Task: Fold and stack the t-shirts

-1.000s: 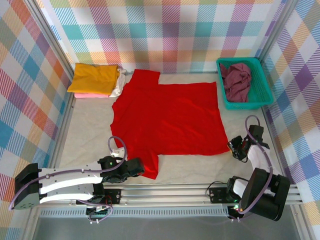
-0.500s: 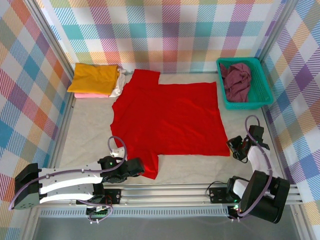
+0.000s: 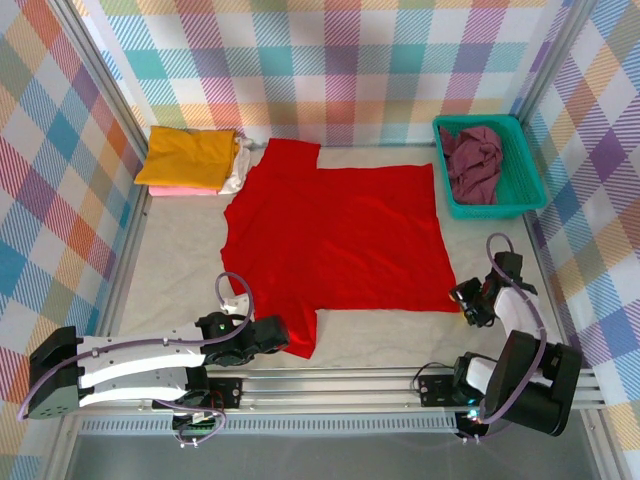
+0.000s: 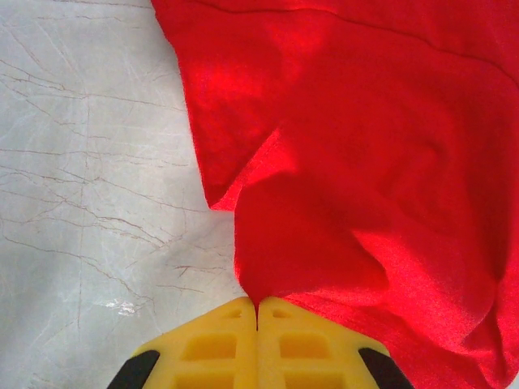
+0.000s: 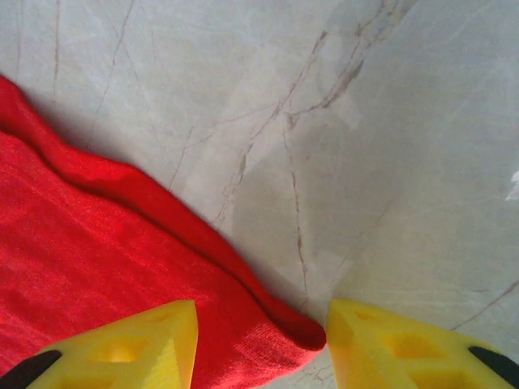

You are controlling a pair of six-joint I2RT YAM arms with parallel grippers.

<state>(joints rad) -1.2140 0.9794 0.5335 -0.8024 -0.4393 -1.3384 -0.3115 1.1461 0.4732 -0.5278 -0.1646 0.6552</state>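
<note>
Top view, counter: a pale, crease-marked counter (image 3: 170, 265) is seen beyond the 2 arm bases.
Top view, red shirt: a bright red cloth t-shirt (image 3: 340, 235) is spread flat across the middle of the counter, 1 sleeve pointing to the far wall and the other to the near edge.
Top view, stack: in the far left corner a folded mustard yellow t-shirt (image 3: 188, 157) is laid on a folded pink t-shirt (image 3: 172, 190); a white t-shirt (image 3: 238, 172) is seen at the right edge of that pile.
Top view, basket: a teal plastic mesh basket (image 3: 447, 205) is set in the far right corner, apart from the red shirt, and a crumpled dark maroon t-shirt (image 3: 472, 160) is held inside it.
Top view, left pincer: the left pincer (image 3: 288, 338) is placed at the near sleeve of the red shirt.
Top view, right pincer: the right pincer (image 3: 464, 303) is placed at the near right corner of the red shirt.
Left wrist view, grip: the 2 yellow fingertips (image 4: 219, 348) are pressed together, and a pinch of red cloth is clamped in the seam between them; folds are drawn out from that point over the counter.
Right wrist view, grip: the 2 yellow fingertips (image 5: 130, 344) are held apart, with the rounded hem corner lying on the counter in the gap. Nothing is gripped; 1 tip is over red cloth, the other over bare counter.
</note>
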